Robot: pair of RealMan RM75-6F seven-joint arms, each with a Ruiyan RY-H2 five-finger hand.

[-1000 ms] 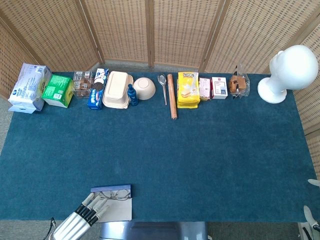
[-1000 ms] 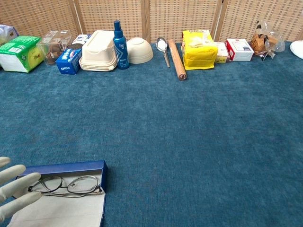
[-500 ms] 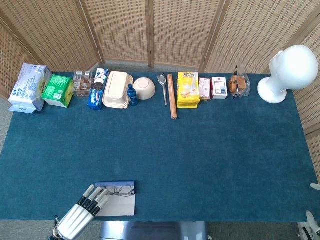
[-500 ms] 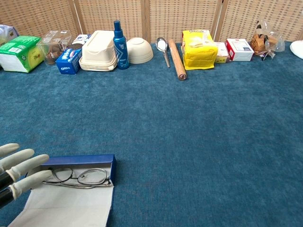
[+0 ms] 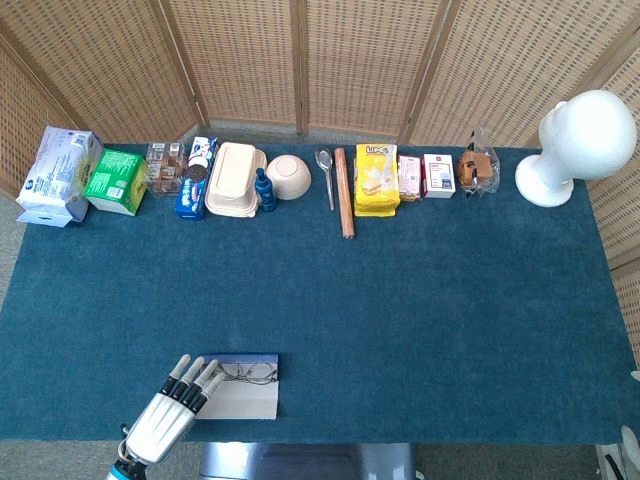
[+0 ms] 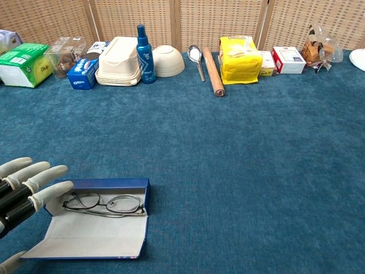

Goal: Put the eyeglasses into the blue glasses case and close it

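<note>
Blue glasses case (image 6: 91,228) beside left robot hand (image 6: 25,191)

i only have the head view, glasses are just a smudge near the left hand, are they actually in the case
observer: yes. In the chest view the eyeglasses lie inside the blue glasses case, along its far wall.
operator: is the case shut yet
observer: no. Its flap is open toward the robot, pale lining facing up.
operator: is the left hand gripping anything
observer: no. The left hand has its fingers out straight, tips at the case's left end, wrapped around nothing.
</note>
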